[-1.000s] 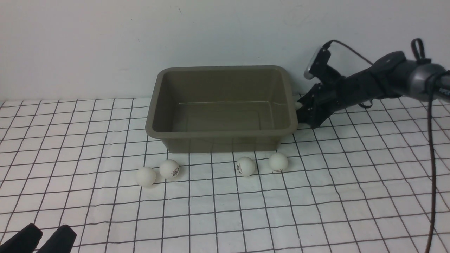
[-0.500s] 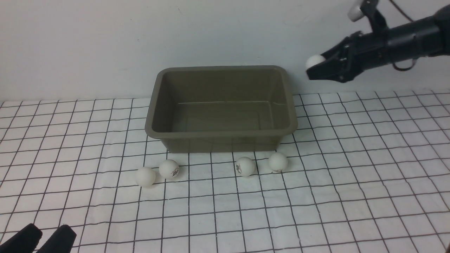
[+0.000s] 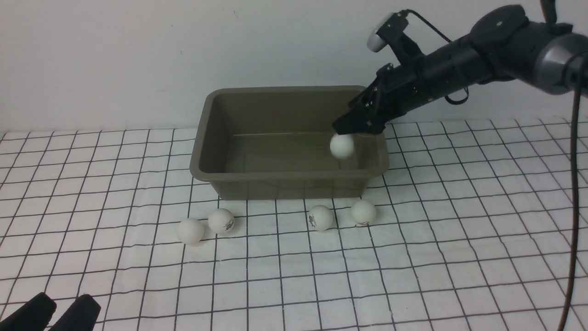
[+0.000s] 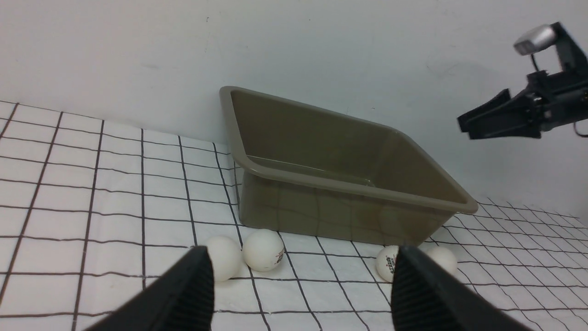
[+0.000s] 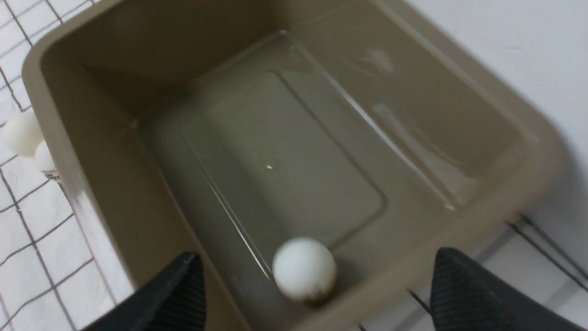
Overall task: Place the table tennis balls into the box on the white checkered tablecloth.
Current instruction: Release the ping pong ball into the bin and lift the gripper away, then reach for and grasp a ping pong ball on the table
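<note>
Straight ahead, the right claw point(image 3: 356, 125) hangs over the right end of the box point(image 3: 289, 174), a white ball point(image 3: 342, 146) just under its tips, clear of them. Four other balls point(image 3: 320, 217) lie on the white checkered tablecloth point(image 3: 436, 257) before the box. From the left wrist, the left claw point(image 4: 303, 262) stands wide, holding nothing. From the right wrist, the right claw gapes wide, the white ball inside the box near a wall.
</note>
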